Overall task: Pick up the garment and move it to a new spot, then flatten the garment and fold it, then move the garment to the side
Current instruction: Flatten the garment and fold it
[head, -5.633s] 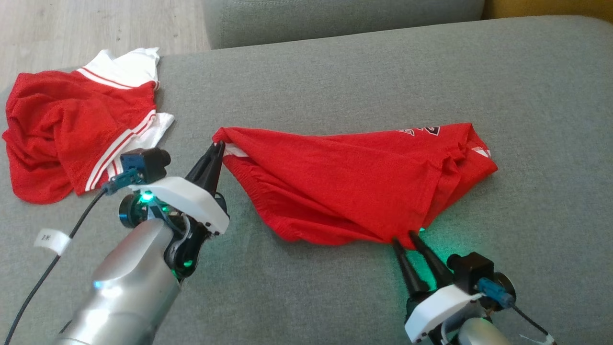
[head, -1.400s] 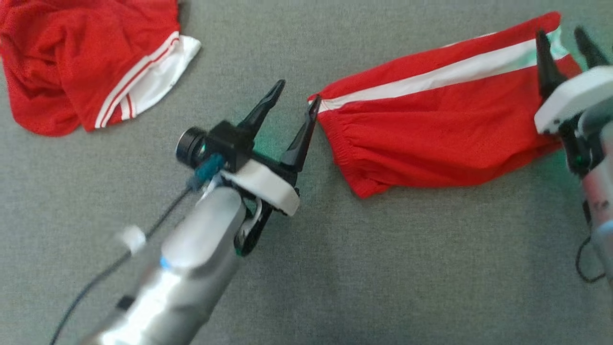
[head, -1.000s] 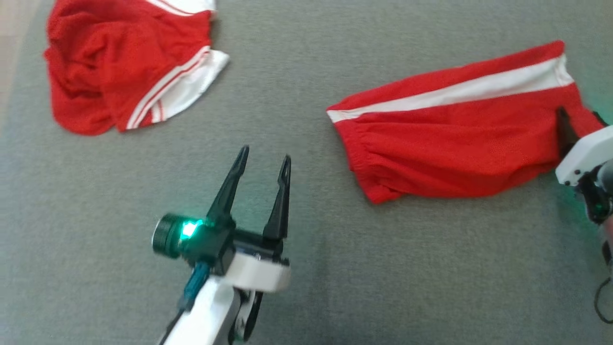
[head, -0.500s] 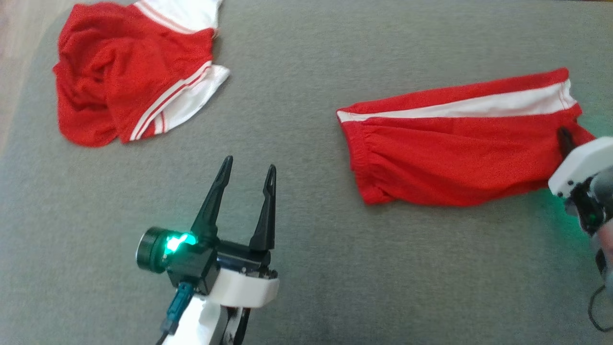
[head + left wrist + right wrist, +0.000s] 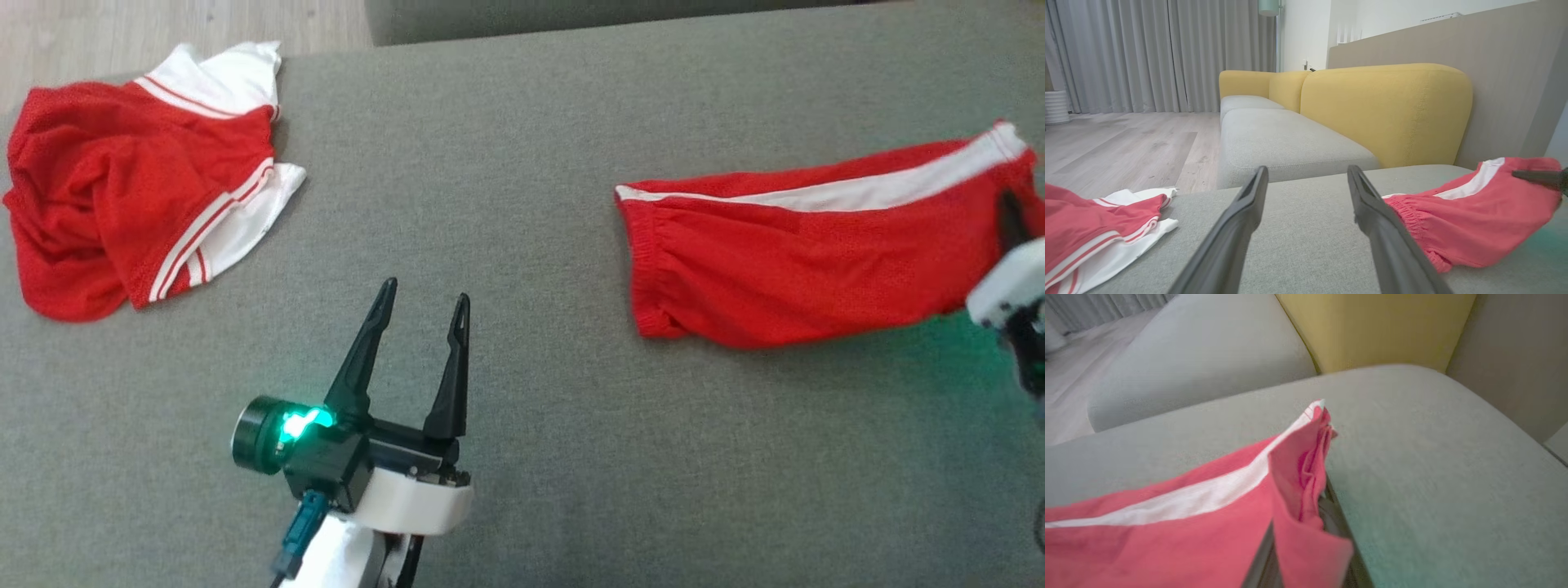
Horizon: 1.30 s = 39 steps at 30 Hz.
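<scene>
**A:** What is the setting?

**B:** A wide grey fabric sofa seat [image 5: 522, 204] is the work surface. The left wrist view shows a yellow cushioned backrest [image 5: 1384, 110] beyond it and a pale wooden floor [image 5: 1126, 139] to one side.

**A:** Where is the garment?

**B:** In the head view, the red mesh shorts with a white side stripe [image 5: 816, 261] lie folded lengthwise at 3 o'clock. The elastic waistband points toward the centre and the leg hems toward the picture's edge. A crumpled red-and-white garment [image 5: 122, 196] sits well apart at 10 o'clock.

**A:** And the hands?

**B:** The right hand [image 5: 1010, 219] is pinched tight on the hem end of the shorts. Its own wrist view shows red cloth draped over and between the fingers. The left hand [image 5: 426, 290], at 6 o'clock, is spread wide and empty over bare seat, well apart from both garments.

**A:** So this looks like a pull on the hem end. What could go wrong?

**B:** Only one end is held. If the right hand drags toward 3 o'clock, the waistband end trails across rough upholstery. Friction could peel the layers apart and undo the fold. Lifting instead would let the free end sag and open.

**A:** Is the grip itself a worry?

**B:** I can't tell how many layers are pinched. The mesh looks thin and slippery, so a quick pull might slide a layer out. The seat's rounded edge is also near that hem end, so overshooting could drop the shorts off it.
</scene>
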Motion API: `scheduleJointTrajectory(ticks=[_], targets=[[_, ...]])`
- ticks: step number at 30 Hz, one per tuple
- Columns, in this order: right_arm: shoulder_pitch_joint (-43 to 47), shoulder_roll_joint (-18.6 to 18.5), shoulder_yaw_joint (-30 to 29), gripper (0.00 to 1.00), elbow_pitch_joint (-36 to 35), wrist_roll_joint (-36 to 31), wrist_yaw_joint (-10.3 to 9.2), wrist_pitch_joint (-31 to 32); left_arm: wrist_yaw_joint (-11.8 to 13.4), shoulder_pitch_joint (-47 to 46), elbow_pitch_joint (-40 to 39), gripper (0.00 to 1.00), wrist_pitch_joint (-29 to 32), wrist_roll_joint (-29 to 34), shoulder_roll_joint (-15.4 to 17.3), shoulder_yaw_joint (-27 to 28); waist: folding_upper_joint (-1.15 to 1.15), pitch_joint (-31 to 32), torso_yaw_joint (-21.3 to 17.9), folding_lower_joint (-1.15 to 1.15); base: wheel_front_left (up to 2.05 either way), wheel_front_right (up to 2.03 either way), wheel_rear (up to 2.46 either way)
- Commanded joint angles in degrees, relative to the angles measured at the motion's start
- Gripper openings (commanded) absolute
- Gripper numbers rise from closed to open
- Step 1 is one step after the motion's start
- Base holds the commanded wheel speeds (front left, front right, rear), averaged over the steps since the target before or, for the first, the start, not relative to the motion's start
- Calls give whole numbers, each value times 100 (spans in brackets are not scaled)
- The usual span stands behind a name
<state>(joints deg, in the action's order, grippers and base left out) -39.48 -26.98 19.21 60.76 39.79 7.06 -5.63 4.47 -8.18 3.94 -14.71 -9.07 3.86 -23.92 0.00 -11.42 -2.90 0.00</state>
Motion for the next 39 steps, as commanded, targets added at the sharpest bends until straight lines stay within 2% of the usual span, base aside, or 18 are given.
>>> scheduleJointTrajectory(ticks=[1,10,16,17,18,19,22,27,32,33,39], targets=[[-210,7,181,0,-330,-46,43,-114,-35,-26,-121,100,-29,43,-39,194,0,101,-33,0,0,0,0],[-250,584,809,0,-1770,-32,43,94,-116,145,-13,100,-29,42,-71,205,0,394,164,0,0,0,0],[308,1133,1433,0,-2417,-162,43,710,-133,215,58,100,-29,-14,-87,150,0,440,464,0,0,0,0],[433,1215,1526,4,-2462,-182,43,827,-133,219,63,100,-29,-20,-89,148,0,437,508,0,0,0,0],[561,1278,1608,44,-2494,-205,43,926,-139,222,68,100,-29,-26,-90,142,0,437,554,0,0,0,0],[675,1327,1621,100,-2506,-225,43,968,-145,223,74,100,-29,-30,-91,132,0,442,599,0,0,0,0],[939,1419,1368,100,-2533,-300,43,777,-143,242,84,100,-29,-40,-94,120,0,493,685,0,0,0,0],[1337,1428,684,100,-2738,-484,43,35,-77,356,-9,100,-29,-47,-96,187,0,658,699,0,0,0,0],[2225,1489,-180,100,-3059,-566,43,-748,69,726,-148,100,-29,-71,-97,430,0,1042,588,0,0,0,0],[2640,1487,-375,100,-3257,-702,43,-876,137,928,-201,100,-29,-51,-97,566,0,1192,534,0,0,0,0],[3767,1724,-836,100,-4180,-1231,43,-934,268,1480,-386,100,-29,9,-98,918,0,1539,397,0,0,0,0]])
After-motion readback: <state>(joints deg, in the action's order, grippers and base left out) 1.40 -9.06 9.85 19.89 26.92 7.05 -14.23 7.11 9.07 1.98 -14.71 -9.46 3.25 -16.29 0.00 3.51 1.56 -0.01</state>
